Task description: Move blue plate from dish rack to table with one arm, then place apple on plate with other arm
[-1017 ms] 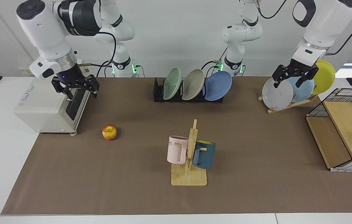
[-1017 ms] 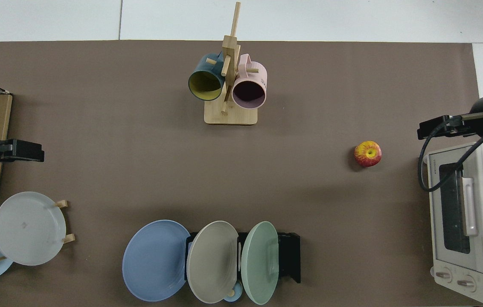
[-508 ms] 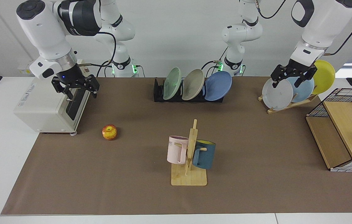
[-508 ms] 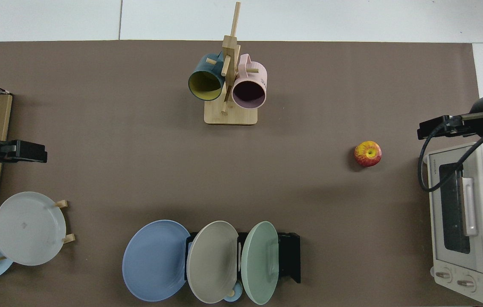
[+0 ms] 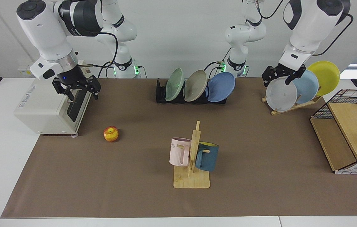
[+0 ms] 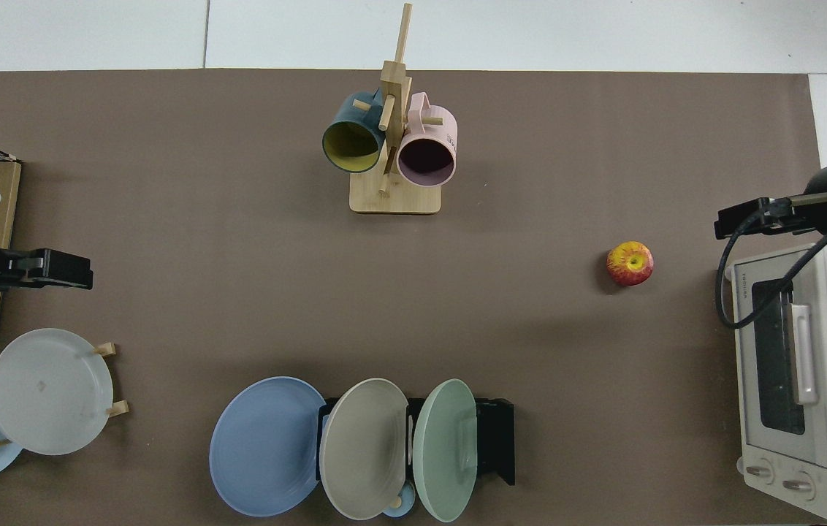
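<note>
The blue plate (image 5: 222, 87) (image 6: 264, 446) leans in the end slot of the black dish rack (image 5: 160, 94) (image 6: 499, 440), next to a beige and a green plate. The apple (image 5: 111, 134) (image 6: 630, 264) lies on the brown mat (image 5: 260, 151) of the table, in front of the toaster oven. My left gripper (image 5: 276, 82) (image 6: 86, 270) hangs open and holds nothing, over the grey plate on the wooden stand, well to the side of the dish rack. My right gripper (image 5: 83, 94) (image 6: 722, 221) waits open above the oven's front corner, behind the apple.
A white toaster oven (image 5: 44, 108) stands at the mat's edge. A wooden mug tree (image 5: 193, 157) holds a pink and a dark blue mug. A wooden stand (image 5: 292, 107) carries grey, pale blue and yellow plates. A wire basket with wooden boards (image 5: 345, 135) stands beside it.
My left arm has swung its open gripper sideways from the wooden stand's middle toward the dish rack. The right arm, the plates and the apple have not moved.
</note>
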`<state>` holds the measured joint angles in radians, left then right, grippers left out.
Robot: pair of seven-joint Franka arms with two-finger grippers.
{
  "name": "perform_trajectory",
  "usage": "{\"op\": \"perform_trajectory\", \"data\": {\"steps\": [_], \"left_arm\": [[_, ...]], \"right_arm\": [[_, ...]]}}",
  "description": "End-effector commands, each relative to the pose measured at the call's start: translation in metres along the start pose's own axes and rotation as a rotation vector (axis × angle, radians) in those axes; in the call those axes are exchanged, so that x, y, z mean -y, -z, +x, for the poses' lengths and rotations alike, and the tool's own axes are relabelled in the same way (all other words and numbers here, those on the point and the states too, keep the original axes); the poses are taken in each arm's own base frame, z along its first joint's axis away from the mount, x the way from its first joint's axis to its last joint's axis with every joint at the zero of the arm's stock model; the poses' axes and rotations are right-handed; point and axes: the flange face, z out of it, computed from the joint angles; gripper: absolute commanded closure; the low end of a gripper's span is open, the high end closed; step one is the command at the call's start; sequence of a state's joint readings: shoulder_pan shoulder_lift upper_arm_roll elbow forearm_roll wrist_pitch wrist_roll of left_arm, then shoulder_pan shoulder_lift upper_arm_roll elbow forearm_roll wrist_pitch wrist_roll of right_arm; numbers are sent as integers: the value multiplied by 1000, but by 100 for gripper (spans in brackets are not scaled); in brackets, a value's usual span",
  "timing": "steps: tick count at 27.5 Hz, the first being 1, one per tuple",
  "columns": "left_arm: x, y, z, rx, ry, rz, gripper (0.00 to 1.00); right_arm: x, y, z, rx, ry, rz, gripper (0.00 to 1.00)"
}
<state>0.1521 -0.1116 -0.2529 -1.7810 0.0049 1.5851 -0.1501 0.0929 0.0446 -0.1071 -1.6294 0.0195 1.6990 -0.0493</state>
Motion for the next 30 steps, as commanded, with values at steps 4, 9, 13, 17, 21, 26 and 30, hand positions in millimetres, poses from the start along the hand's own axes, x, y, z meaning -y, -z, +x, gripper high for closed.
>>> {"op": "perform_trajectory", "data": {"steps": [4,9,13,17,21,26,30], "left_arm": [[-74,-39,-77,-1,6,222,0],[-101,-71,-113,-48,2,333,0],[-99,-79,-133,-82,10,389,0],[-102,-89,-150,-115,27,420,0],[-107,-95,-159,-127,44,421,0],[-137,-127,-175,-175,80,424,0],[-139,-131,-177,-155,63,388,0]], "right_arm": [[-1,1,-6,-18,2,7,0],[-1,1,-6,-18,2,7,0],[0,1,-6,-18,4,7,0],[0,1,-6,-18,4,7,0],[0,1,-6,-18,4,7,0],[0,1,-6,-18,4,7,0],[-1,1,-6,-18,2,7,0]]}}
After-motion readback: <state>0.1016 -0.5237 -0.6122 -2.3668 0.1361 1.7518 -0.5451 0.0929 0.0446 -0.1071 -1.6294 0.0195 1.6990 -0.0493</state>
